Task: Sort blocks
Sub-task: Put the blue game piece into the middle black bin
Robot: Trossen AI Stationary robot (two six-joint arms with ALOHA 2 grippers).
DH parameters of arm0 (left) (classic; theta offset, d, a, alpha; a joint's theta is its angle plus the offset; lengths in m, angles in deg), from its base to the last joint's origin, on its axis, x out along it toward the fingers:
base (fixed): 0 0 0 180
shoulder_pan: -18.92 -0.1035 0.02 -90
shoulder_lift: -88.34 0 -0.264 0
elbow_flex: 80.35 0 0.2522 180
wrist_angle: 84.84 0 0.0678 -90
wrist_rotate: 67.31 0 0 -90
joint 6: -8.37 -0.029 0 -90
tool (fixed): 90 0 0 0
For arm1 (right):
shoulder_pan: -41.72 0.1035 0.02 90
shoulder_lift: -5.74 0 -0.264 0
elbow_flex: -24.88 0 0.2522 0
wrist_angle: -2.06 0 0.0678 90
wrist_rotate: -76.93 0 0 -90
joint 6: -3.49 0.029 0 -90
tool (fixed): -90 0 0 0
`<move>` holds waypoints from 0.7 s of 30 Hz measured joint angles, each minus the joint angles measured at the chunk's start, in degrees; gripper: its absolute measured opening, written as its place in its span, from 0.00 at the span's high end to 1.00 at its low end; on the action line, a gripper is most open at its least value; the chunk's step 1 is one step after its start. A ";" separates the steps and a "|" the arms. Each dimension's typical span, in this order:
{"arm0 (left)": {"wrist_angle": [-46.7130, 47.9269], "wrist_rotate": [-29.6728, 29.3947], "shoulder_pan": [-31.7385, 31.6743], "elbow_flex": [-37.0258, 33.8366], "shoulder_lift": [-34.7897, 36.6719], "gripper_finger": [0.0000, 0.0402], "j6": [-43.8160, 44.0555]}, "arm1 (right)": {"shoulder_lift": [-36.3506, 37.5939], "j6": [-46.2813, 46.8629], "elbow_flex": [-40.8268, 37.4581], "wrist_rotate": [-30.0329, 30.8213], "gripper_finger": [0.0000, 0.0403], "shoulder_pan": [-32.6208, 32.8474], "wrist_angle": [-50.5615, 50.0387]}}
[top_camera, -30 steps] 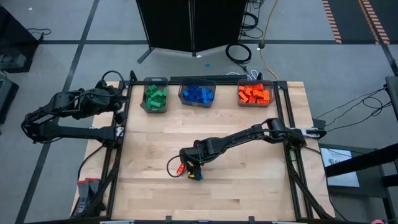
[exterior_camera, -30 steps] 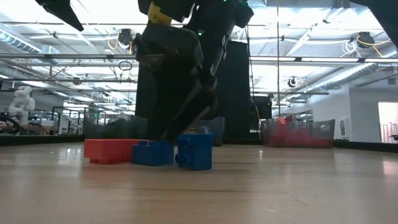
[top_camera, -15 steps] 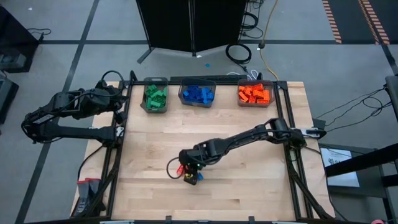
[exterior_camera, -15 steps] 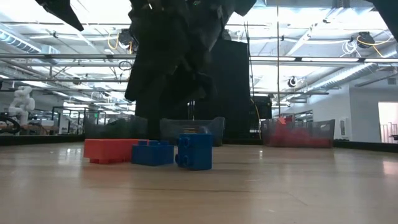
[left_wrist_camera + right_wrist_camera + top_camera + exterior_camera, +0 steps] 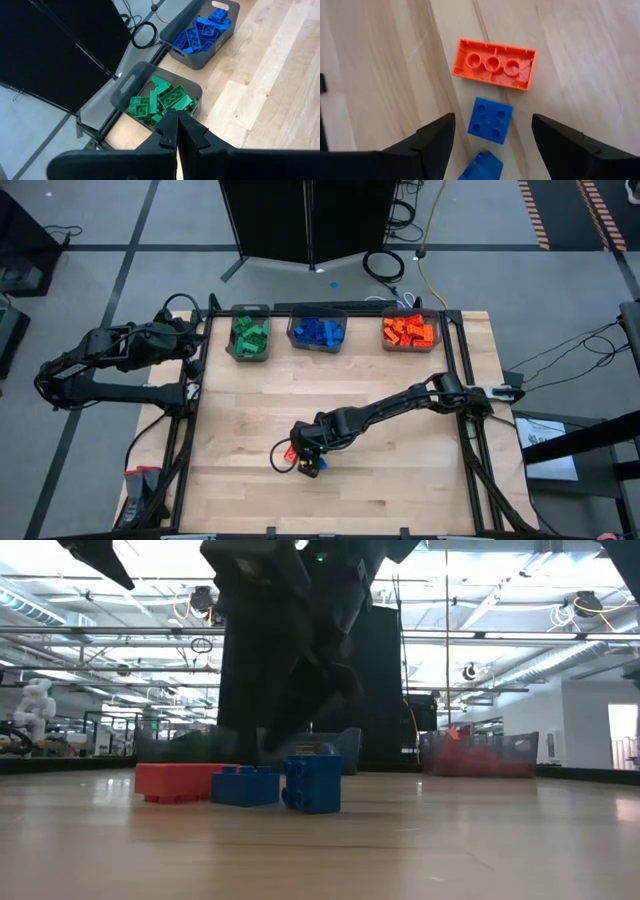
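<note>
Three loose blocks lie on the table near its middle: an orange-red brick (image 5: pixel 494 64) with its hollow underside up, a small blue square brick (image 5: pixel 490 120) with its studs up, and a second blue brick (image 5: pixel 480 167). In the low view they sit in a row: red (image 5: pixel 178 781), blue (image 5: pixel 245 786), blue (image 5: pixel 312 783). My right gripper (image 5: pixel 495 145) hangs open just above the blue bricks, pointing steeply down, with a finger on either side and touching nothing. My left gripper (image 5: pixel 177 132) waits shut, raised over the far left corner near the green bin.
Three grey bins stand along the far edge: green blocks (image 5: pixel 250 335), blue blocks (image 5: pixel 317 332), orange-red blocks (image 5: pixel 409 332). Bare wood lies between the bins and the loose blocks. Dark frame rails run along the table's left and right sides.
My right gripper has risen a little off the blue bricks, drifted slightly toward the near edge and rolled about its own axis. The three loose blocks have stayed where they were.
</note>
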 joint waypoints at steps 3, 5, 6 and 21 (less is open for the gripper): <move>0.01 0.20 0.00 0.01 -0.01 1.00 -0.04 | 0.02 0.06 0.00 -0.01 0.33 -0.01 0.41; 0.01 0.20 0.02 -0.01 -0.01 1.00 -0.04 | 0.02 0.06 0.00 -0.03 0.30 -0.02 0.32; 0.00 0.20 0.01 0.00 -0.01 1.00 -0.04 | 0.02 0.06 0.00 -0.03 0.29 -0.02 0.31; 0.01 1.29 0.02 0.01 -0.01 1.00 -0.04 | -0.77 1.10 0.04 0.42 0.22 0.20 1.26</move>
